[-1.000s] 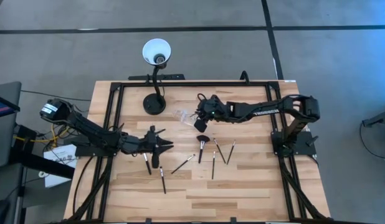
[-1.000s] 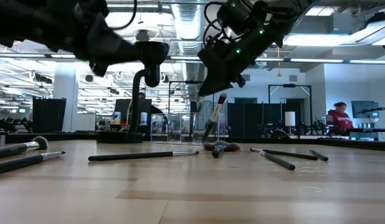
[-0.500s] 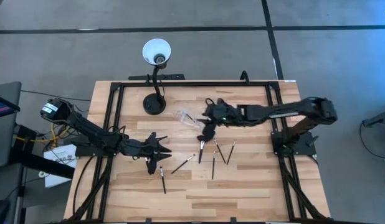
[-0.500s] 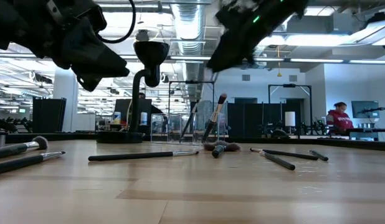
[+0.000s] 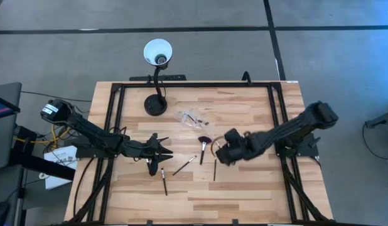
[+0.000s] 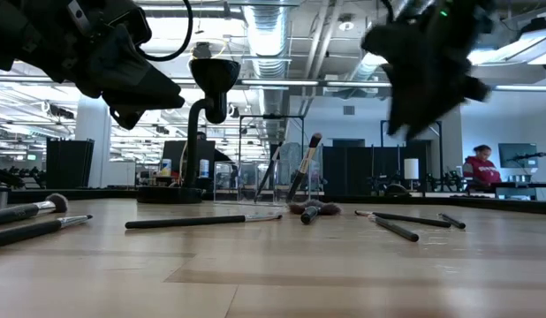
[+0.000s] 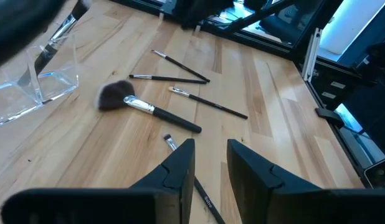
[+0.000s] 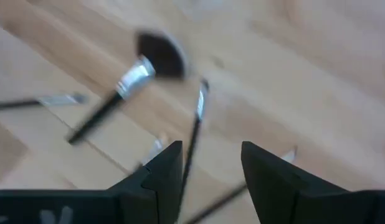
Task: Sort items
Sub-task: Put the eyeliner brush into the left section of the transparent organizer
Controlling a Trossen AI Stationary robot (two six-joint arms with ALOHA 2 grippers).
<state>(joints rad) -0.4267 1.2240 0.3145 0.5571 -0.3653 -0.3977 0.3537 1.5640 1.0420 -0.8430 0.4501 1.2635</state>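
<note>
right gripper centre frame, fingers spread, empty | left gripper left-centre, fingers apart, empty | risk: right gripper nudges crowded makeup brushes askew, misgrasp

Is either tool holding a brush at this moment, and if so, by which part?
Nothing is held. The left tool and the right tool both stand open with empty gaps, above brushes lying loose on the table.

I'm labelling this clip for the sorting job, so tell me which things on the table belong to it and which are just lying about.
Part of the job:
- makeup brushes scattered mid-table
- fan brush among them
- brushes standing in the clear pouch

Just lying about:
- gooseneck lamp at the far edge
- black frame rails around the table
</note>
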